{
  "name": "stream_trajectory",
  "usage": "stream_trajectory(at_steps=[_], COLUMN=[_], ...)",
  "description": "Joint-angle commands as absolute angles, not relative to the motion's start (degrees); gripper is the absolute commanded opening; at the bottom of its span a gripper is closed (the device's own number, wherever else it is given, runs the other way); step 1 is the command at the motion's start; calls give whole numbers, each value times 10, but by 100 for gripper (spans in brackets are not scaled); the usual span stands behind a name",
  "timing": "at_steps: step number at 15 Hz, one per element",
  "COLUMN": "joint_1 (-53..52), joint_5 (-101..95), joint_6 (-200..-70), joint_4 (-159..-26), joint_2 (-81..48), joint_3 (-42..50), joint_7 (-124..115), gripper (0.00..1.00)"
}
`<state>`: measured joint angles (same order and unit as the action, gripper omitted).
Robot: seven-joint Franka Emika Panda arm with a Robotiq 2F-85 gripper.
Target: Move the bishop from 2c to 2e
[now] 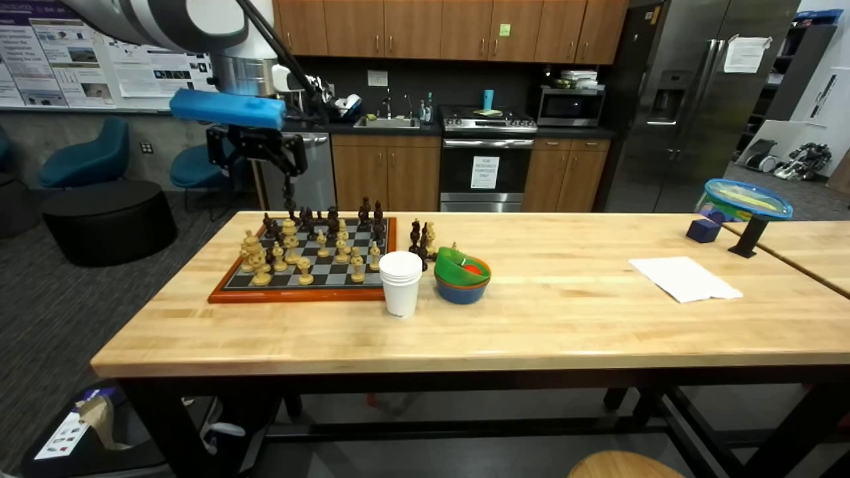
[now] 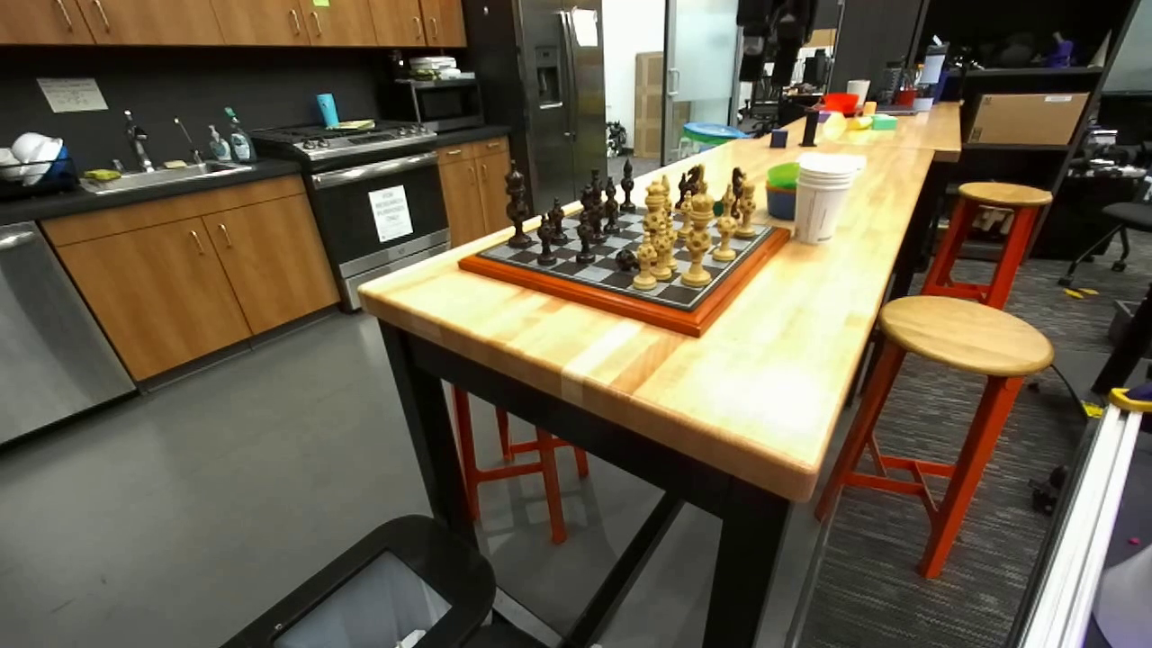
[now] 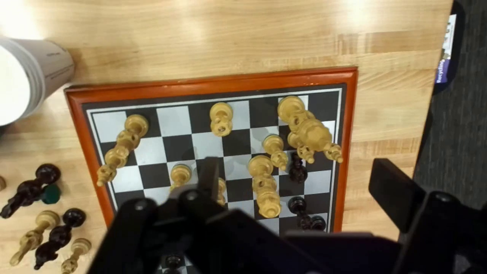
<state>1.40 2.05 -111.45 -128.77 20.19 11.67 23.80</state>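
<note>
- The jaws of the gripper (image 3: 302, 186) are spread wide, with nothing gripped between them.
- Beneath the gap, a tall pale chess piece (image 3: 265, 186) is seen upright on the chessboard (image 3: 213, 84); whether it is the bishop cannot be told.
- The bishop is presumably on the board; its move is judged not yet begun or already finished.
- Part of the board is hidden by the gripper in the wrist view; in both exterior views, pieces are overlapped, and square labels cannot be read.
</note>
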Motion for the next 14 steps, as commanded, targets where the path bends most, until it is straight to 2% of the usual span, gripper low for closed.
stream_trajectory(at_steps=[1, 11, 14], joint_1=[19, 60, 68], joint_5=[11, 11, 13], joint_6=[-1124, -1130, -1134], joint_4=[-1230, -1121, -1134], joint_2=[129, -7, -1], joint_3=[129, 121, 114], joint_7=[311, 438, 421], gripper=[100, 100, 100])
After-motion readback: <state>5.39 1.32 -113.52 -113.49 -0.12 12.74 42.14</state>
